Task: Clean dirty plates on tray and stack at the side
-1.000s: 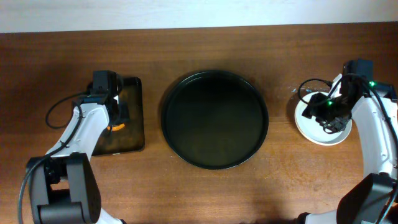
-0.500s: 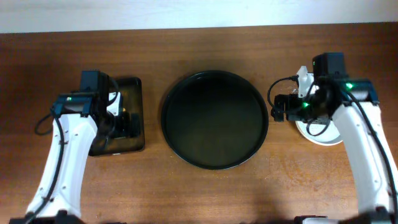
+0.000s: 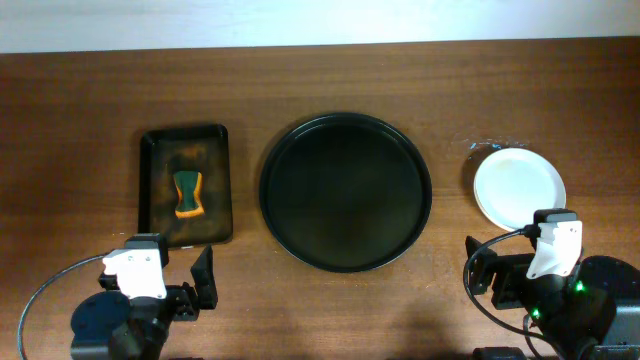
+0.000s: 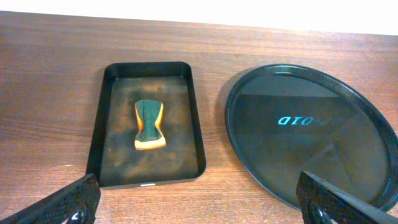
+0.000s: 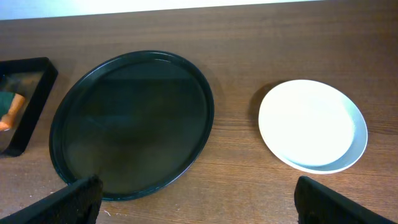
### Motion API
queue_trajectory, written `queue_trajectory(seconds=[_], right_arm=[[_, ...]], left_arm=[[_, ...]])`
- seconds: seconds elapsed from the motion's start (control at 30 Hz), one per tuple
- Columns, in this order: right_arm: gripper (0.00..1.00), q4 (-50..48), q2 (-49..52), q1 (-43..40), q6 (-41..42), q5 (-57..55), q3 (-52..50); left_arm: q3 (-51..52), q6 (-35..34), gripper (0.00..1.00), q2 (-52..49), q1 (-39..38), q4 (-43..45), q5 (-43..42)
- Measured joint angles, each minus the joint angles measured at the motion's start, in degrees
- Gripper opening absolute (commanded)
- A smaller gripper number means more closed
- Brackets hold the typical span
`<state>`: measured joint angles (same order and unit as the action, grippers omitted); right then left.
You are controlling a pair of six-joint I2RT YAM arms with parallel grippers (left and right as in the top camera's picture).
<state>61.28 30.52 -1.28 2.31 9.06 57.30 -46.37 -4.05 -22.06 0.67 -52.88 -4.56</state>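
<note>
Well back, left arm (image 3: 140,300) and right arm (image 3: 545,280) crouch folded, fingers (image 4: 73,200) spread.

wooden table (image 3: 330,75) | dark rectangular tray (image 3: 212,215) on it | green-orange sponge (image 3: 187,193) inside tray

A reflected line of glowing cyan lettering (image 4: 308,120) was noted on the black tray (image 4: 273,168), just toward 12 o'clock of its centre; mirrored, it could not be read reliably.
</note>
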Motion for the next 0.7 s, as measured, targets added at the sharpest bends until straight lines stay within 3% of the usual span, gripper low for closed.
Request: queue_trajectory(seconds=[0.2,0.37,0.4,0.5,0.6,0.7], right_arm=[[0.99,-1.9,-4.2,0.0,-2.3,-3.9,-2.6],[0.99,-32.2,-24.7,3.9,-2.8,-4.8,-28.0],[0.99,-47.3,-28.9,4.1,-2.9,-4.7,-37.2],[0.99,-67.7,-29.7,4.1,-3.0,-5.9,-49.9],[0.99,-67.6,-29.8,4.1,-3.0,-7.0,-55.5],[0.99,-57.2,-29.8,4.1,-3.0,-7.7,-56.7]], left_arm=[[0.0,0.0,0.99,0.0,0.0,0.0,0.0],[0.1,0.0,0.99,0.0,0.0,0.0,0.0],[0.1,0.0,0.99,0.0,0.0,0.0,0.0],[0.3,0.0,0.99,0.0,0.0,0.0,0.0],[0.3,0.0,0.99,0.1,0.0,0.0,0.0],[0.3,0.0,0.99,0.1,0.0,0.0,0.0]])
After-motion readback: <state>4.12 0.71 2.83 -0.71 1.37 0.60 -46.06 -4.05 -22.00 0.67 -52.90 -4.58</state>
